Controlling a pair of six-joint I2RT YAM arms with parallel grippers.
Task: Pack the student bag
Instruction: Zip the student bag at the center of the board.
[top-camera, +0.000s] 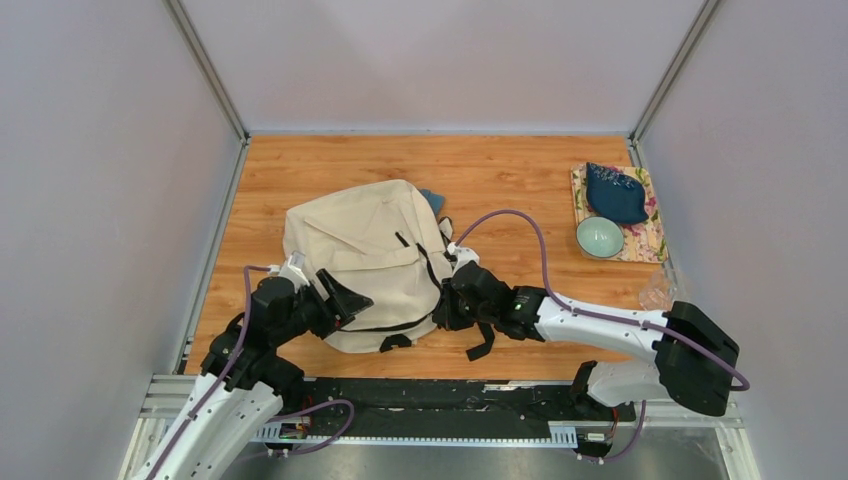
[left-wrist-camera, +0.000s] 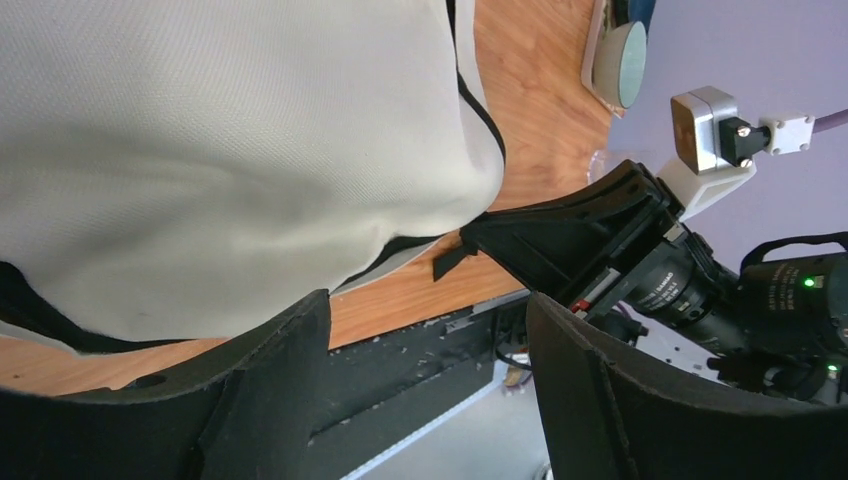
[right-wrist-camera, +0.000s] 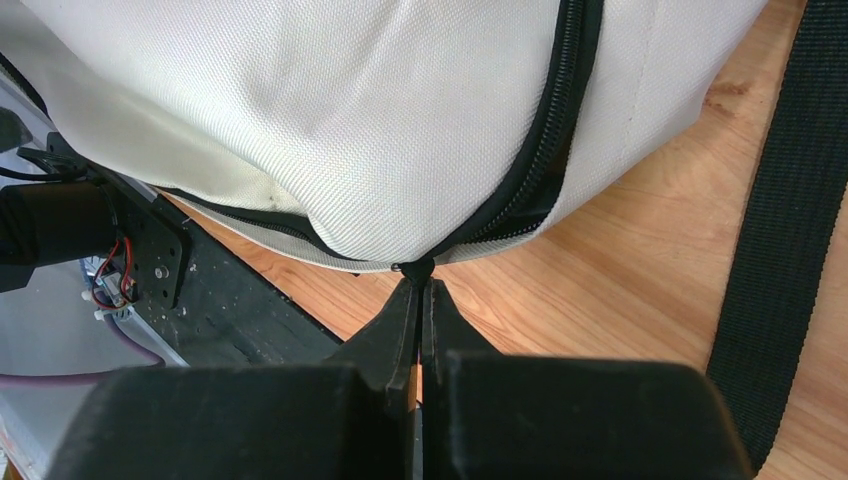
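Note:
The student bag (top-camera: 360, 255) is a large cream canvas backpack with black straps, lying in the middle of the wooden table. It fills the top of the left wrist view (left-wrist-camera: 220, 150) and of the right wrist view (right-wrist-camera: 330, 120). My right gripper (top-camera: 445, 305) is at the bag's near right corner, shut on the black zipper pull (right-wrist-camera: 418, 270) at the end of the black zipper (right-wrist-camera: 560, 120). My left gripper (top-camera: 345, 298) is open and empty at the bag's near left edge, its fingers (left-wrist-camera: 270, 360) well above the fabric.
A floral mat (top-camera: 640, 240) at the back right holds a dark blue cloth (top-camera: 615, 193) and a pale green bowl (top-camera: 600, 237). A clear cup (top-camera: 657, 290) stands near the right edge. A loose black strap (right-wrist-camera: 790, 220) lies beside the bag. Grey walls enclose the table.

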